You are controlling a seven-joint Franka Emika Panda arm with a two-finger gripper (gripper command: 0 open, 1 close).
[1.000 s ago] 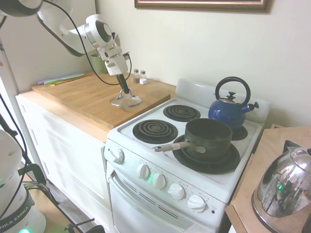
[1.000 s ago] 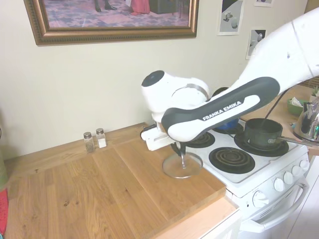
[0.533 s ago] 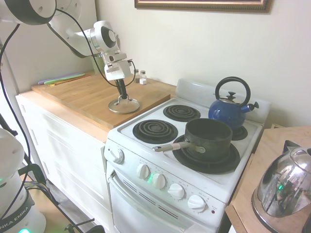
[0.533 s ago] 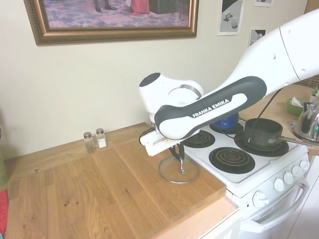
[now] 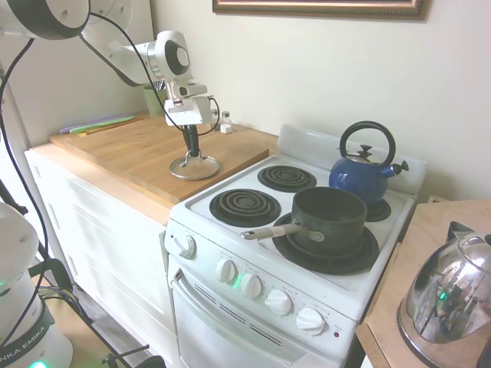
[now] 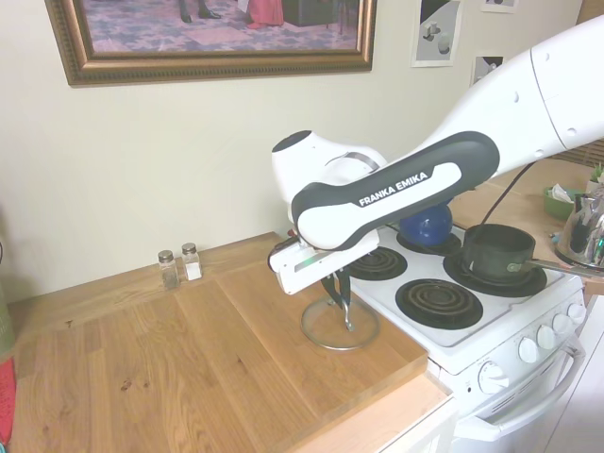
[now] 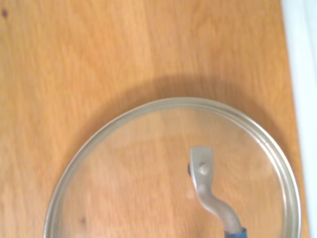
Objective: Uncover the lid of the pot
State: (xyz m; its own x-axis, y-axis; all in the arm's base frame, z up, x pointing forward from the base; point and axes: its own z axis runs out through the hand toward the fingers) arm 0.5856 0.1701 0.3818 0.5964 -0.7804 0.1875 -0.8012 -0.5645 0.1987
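Observation:
The clear glass lid [image 5: 193, 166] [image 6: 340, 326] lies flat on the wooden countertop [image 5: 130, 149], close to the stove's edge. My gripper [image 5: 191, 153] [image 6: 344, 316] points straight down over its middle, shut on the small arched metal handle. In the wrist view the lid [image 7: 148, 163] fills the lower half, its handle [image 7: 205, 183] running off the bottom edge. The dark pot [image 5: 328, 218] [image 6: 497, 247] stands uncovered on the stove's front right burner, its long silvery handle [image 5: 268, 231] pointing out over the stove's front edge.
A blue kettle [image 5: 360, 175] [image 6: 425, 225] sits on the back burner behind the pot. A chrome kettle [image 5: 449, 295] stands on the counter right of the stove. Two shakers [image 5: 220, 119] [image 6: 179, 266] stand by the wall behind the lid.
The lid came down a little. The gripper shifted a little away from the stove and the wrist turned.

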